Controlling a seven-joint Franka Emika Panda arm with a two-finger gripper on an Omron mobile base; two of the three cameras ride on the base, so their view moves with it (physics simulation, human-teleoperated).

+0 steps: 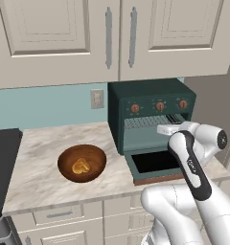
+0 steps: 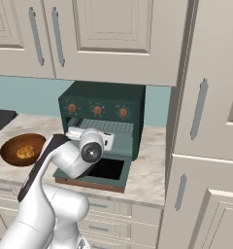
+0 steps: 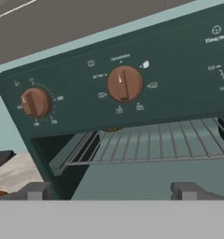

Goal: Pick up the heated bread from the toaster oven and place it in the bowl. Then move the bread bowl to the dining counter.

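Note:
The dark green toaster oven (image 1: 150, 103) (image 2: 101, 104) stands on the marble worktop with its door (image 1: 155, 163) dropped open. My gripper (image 1: 174, 119) (image 2: 89, 130) (image 3: 113, 191) is open at the oven's mouth, level with the wire rack (image 3: 151, 144), with nothing between its fingers. A thin brownish sliver shows at the rack's far top edge under the knob panel; I cannot tell what it is. The heated bread is otherwise hidden. The brown wooden bowl (image 1: 95, 155) (image 2: 11, 146) sits to the left of the oven and holds a golden-orange knotted bread piece (image 1: 81, 166) (image 2: 25, 152).
A black stove (image 1: 2, 158) borders the worktop (image 1: 40, 167) on the left. Cream wall cabinets (image 1: 107, 38) hang above the oven. A tall cabinet (image 2: 206, 146) rises just right of it. A wall outlet (image 1: 97, 99) is behind the bowl.

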